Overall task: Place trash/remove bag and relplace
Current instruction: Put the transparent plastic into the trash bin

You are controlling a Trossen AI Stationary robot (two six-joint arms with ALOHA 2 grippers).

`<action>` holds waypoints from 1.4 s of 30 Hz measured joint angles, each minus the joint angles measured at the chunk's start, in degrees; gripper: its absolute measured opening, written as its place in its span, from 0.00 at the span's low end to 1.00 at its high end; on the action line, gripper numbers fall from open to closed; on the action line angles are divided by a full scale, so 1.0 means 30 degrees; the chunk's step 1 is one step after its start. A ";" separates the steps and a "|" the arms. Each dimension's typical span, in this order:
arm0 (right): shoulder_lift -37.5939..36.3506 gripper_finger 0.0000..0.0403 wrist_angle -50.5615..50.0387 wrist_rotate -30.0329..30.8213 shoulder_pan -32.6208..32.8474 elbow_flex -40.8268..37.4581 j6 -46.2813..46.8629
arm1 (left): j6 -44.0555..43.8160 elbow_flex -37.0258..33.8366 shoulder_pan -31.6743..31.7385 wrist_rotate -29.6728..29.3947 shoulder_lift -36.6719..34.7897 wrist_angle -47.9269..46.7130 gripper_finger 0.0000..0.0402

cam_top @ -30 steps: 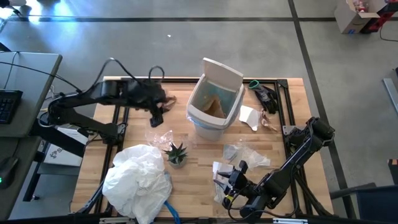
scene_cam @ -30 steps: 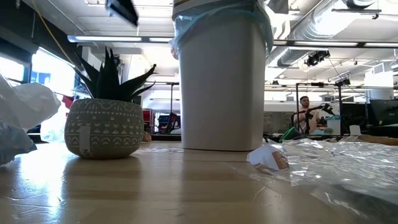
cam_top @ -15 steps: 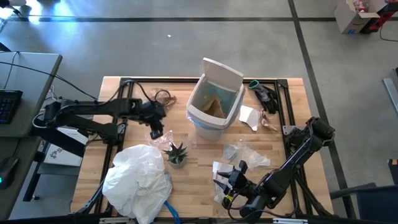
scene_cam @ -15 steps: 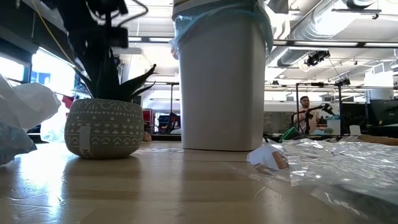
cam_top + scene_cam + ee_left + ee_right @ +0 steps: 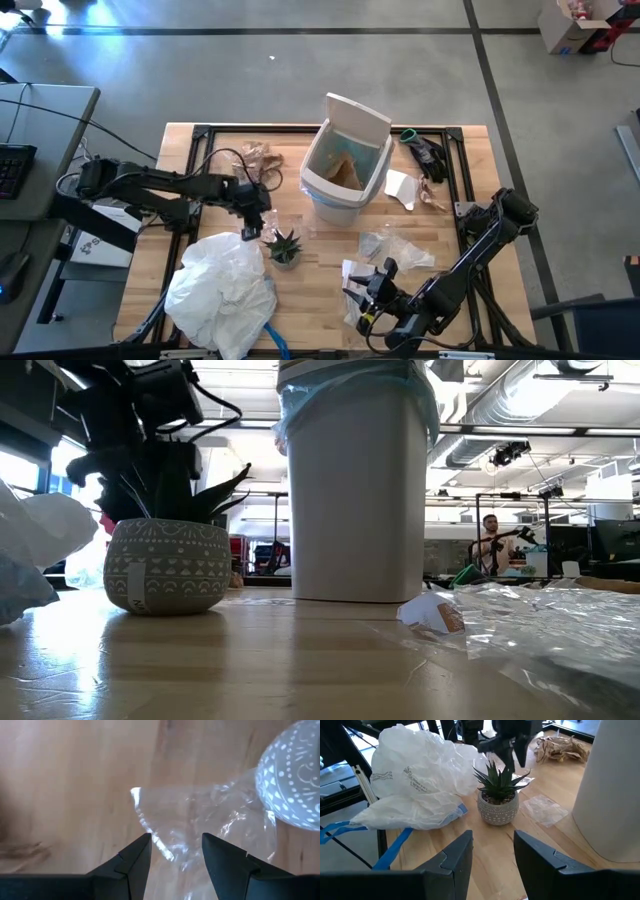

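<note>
The left pincer (image 5: pixel 249 228) hangs spread over a clear wrapper (image 5: pixel 200 827); brown paper (image 5: pixel 345 170) lies in the bin (image 5: pixel 345 165) (most trash remains, bag unchanged).

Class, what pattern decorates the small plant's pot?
White dots and dashes on the grey pot, clearest in the low view.

The high view looks straight down on the whole surface (image 5: pixel 320 290). The low view sits at surface height, close to the potted plant (image 5: pixel 168 565) and white bin (image 5: pixel 357 490), facing the room. The 2 wrist views look past their own fingers; all 4 share the plant.
</note>
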 joint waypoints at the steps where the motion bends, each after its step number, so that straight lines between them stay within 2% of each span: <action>1: 0.0000 0.32 -0.0001 0.0001 0.0000 0.0000 0.0000 | 0.0012 -0.0020 -0.0196 -0.0011 0.0258 0.0201 0.40; 9: -0.0006 0.32 -0.0008 -0.0005 0.0000 0.0000 0.0159 | 0.0682 -0.0020 -0.1070 -0.0630 0.2667 0.1411 0.35; 16: 0.0000 0.32 -0.0008 -0.0006 0.0000 0.0000 0.0211 | 0.0916 0.0104 -0.1075 -0.1037 0.4791 0.2714 0.23; 20: 0.0000 0.32 -0.0013 -0.0012 0.0000 0.0000 0.0341 | 0.1276 0.0088 -0.1075 -0.1300 0.5096 0.3111 0.12; 22: -0.0003 0.32 -0.0030 -0.0013 0.0000 0.0000 0.0350 | 0.1476 0.0058 -0.1042 -0.1609 0.4786 0.3103 0.04; 24: 0.0000 0.32 -0.0030 -0.0013 0.0000 0.0000 0.0350 | 0.1698 -0.0007 -0.0876 -0.1848 0.4352 0.2864 0.01; 34: -0.0002 0.32 -0.0043 -0.0006 -0.0016 0.0001 0.0342 | 0.2567 0.0033 0.0772 -0.3384 0.1550 0.1747 0.00; 42: 0.0000 0.32 -0.0036 -0.0006 -0.0138 0.0000 0.0344 | 0.3576 0.1667 0.1637 -0.4819 -0.0804 0.0603 0.00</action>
